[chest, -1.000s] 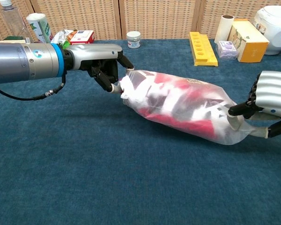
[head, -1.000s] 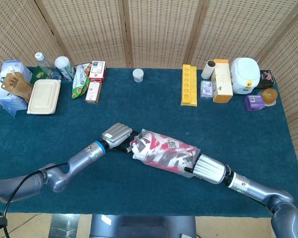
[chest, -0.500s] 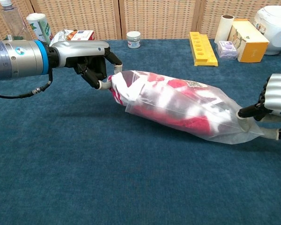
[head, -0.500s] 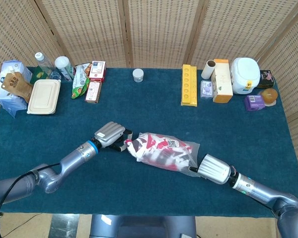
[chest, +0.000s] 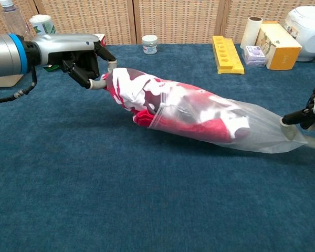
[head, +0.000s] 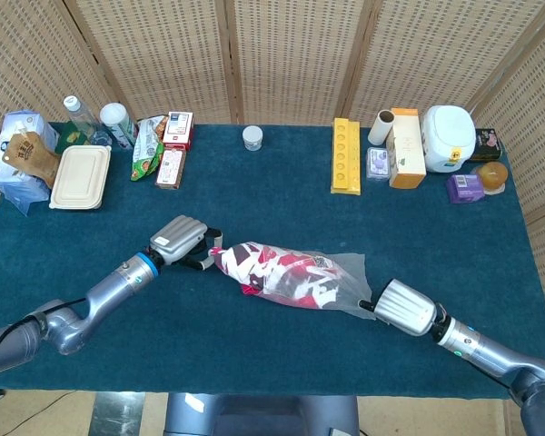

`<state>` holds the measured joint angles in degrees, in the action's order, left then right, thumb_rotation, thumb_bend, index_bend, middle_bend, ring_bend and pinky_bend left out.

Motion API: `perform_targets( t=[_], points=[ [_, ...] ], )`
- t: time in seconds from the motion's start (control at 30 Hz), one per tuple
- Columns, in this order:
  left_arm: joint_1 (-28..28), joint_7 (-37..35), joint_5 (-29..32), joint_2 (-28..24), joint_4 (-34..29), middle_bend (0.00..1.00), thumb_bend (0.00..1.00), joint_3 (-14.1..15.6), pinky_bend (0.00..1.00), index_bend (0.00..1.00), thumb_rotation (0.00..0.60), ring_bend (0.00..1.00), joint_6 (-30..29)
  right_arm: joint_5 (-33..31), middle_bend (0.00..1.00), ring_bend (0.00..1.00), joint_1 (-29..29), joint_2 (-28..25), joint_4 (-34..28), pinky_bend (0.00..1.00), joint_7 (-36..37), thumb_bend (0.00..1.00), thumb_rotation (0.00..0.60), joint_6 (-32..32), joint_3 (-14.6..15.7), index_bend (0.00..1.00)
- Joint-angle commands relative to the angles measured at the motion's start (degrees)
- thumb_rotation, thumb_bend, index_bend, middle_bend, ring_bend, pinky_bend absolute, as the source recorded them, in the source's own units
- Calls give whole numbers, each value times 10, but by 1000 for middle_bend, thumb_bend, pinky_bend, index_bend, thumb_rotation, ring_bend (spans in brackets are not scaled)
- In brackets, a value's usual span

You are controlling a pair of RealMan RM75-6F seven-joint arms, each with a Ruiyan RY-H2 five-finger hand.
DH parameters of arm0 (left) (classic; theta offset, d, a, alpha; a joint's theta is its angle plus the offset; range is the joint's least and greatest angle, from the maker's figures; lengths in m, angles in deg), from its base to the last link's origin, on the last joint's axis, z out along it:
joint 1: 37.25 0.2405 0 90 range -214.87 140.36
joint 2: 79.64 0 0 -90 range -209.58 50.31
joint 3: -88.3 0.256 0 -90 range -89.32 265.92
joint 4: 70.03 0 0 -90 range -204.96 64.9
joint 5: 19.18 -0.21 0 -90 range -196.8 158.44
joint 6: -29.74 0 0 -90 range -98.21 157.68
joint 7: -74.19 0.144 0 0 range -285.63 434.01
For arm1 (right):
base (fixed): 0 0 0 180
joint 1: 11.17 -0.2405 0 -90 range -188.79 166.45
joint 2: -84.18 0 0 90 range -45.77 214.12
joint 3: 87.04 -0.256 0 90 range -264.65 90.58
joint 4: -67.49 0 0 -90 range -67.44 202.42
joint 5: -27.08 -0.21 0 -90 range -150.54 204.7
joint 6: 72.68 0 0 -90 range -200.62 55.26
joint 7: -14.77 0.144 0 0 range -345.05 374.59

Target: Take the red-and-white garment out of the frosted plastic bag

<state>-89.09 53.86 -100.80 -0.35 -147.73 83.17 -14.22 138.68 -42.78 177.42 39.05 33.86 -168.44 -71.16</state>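
The red-and-white patterned fabric garment point(head: 254, 263) point(chest: 147, 97) lies near the middle of the dark blue carpeted worktop point(head: 282, 195) point(chest: 147, 199), closer to the front edge than the back, partly drawn out of the frosted translucent plastic bag point(head: 331, 282) point(chest: 252, 131). The exposed part of the garment extends toward the left edge; the remainder is visible through the bag wall. The left robot hand point(head: 183, 242) point(chest: 84, 58) has its fingers closed on the exposed left end of the garment, pinching the cloth between fingertips and thumb. The right robot hand point(head: 401, 307) point(chest: 310, 115) grips the closed tail of the bag on the side toward the right edge, the film gathered to a point at its fingertips; in the chest view only the fingertips show at the picture's border. Bag and garment lie stretched in a line between the two hands, the left end held up off the worktop surface. Along the back edge stand, from the left corner: a beige lidded food container point(head: 79, 165), a clear plastic bottle point(head: 80, 116), snack packets point(head: 173, 150), a small white jar point(head: 252, 137) point(chest: 149, 44), a yellow moulded tray point(head: 345, 155) point(chest: 227, 54), a yellow carton point(head: 406, 148) point(chest: 278, 48) and a white rounded appliance point(head: 449, 138) point(chest: 307, 26) toward the right corner.
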Motion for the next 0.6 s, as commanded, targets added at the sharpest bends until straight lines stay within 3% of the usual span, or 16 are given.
perform_targets(
  t=[0.03, 0.6],
  points=[
    [6, -7, -3, -8, 0, 1000, 517, 2, 1000, 832, 600, 1000, -6, -3, 1000, 1000, 4, -5, -2, 1000, -3, 697, 600, 0, -2, 827],
    [37, -38, -10, -55, 5, 1000, 517, 5, 1000, 832, 600, 1000, -39, -28, 1000, 1000, 41, -32, 3, 1000, -6, 698, 600, -9, -19, 827]
  ],
)
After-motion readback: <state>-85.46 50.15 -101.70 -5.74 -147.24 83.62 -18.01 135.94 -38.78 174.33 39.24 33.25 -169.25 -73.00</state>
